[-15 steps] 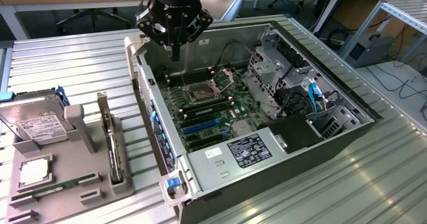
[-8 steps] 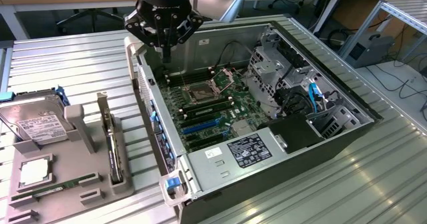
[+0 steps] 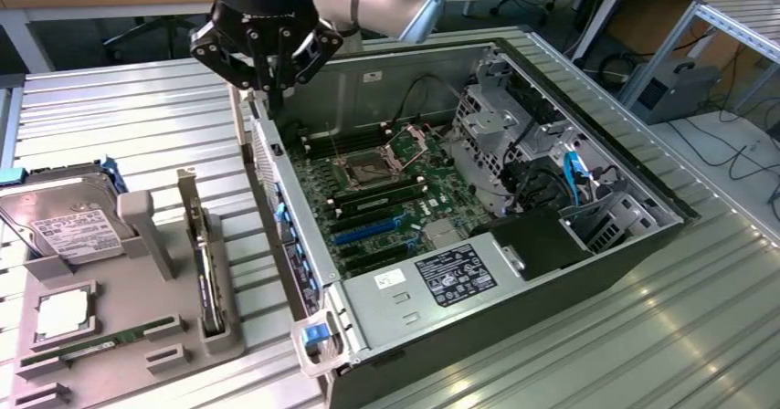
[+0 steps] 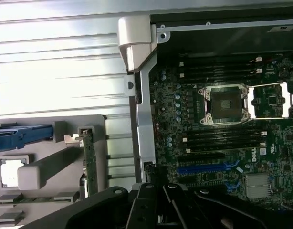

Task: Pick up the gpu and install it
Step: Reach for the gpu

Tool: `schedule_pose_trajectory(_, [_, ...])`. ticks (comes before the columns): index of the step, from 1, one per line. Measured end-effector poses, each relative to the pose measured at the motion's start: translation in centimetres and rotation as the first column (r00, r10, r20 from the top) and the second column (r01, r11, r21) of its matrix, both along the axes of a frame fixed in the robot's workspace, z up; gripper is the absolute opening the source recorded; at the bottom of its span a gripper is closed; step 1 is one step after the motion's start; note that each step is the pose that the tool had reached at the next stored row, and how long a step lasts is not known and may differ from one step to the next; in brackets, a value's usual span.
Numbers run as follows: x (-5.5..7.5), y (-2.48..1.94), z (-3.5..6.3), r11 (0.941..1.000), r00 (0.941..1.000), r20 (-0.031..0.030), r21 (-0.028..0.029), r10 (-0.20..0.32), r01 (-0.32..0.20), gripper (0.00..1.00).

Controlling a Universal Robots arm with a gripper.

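Note:
The gpu [image 3: 204,261] is a thin black card standing on edge in a slot of the grey tray [image 3: 122,372] at the exterior view's left. In the wrist view the gpu [image 4: 88,164] shows its green-black edge, with its silver bracket [image 4: 73,139] at one end. My gripper [image 3: 263,91] hangs shut and holds nothing. It is over the near-left wall of the open computer case [image 3: 390,76], well above and beyond the tray. In the wrist view the dark gripper [image 4: 158,202] sits over the case edge. The blue slot [image 3: 365,233] on the motherboard [image 4: 218,138] lies bare.
The tray also holds a silver hard drive [image 3: 68,222] in a blue-railed bracket, a processor [image 3: 61,316] and a green memory stick [image 3: 91,347]. Inside the case are the empty processor socket [image 4: 225,102], a drive cage [image 3: 494,121] and the power supply [image 3: 458,277]. Ribbed metal tabletop [image 3: 146,126] surrounds everything.

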State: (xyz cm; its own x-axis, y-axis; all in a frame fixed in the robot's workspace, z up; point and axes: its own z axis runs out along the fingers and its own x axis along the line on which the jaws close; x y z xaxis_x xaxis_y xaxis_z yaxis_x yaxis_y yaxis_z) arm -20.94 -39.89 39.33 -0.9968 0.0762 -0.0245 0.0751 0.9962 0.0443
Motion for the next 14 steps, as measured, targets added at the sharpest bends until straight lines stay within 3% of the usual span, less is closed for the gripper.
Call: schedule_pose_trajectory(14, [-4.8, 0.00, 0.00, 1.0000, 1.0000, 0.0000, 0.0001, 0.000, 0.000, 0.11])
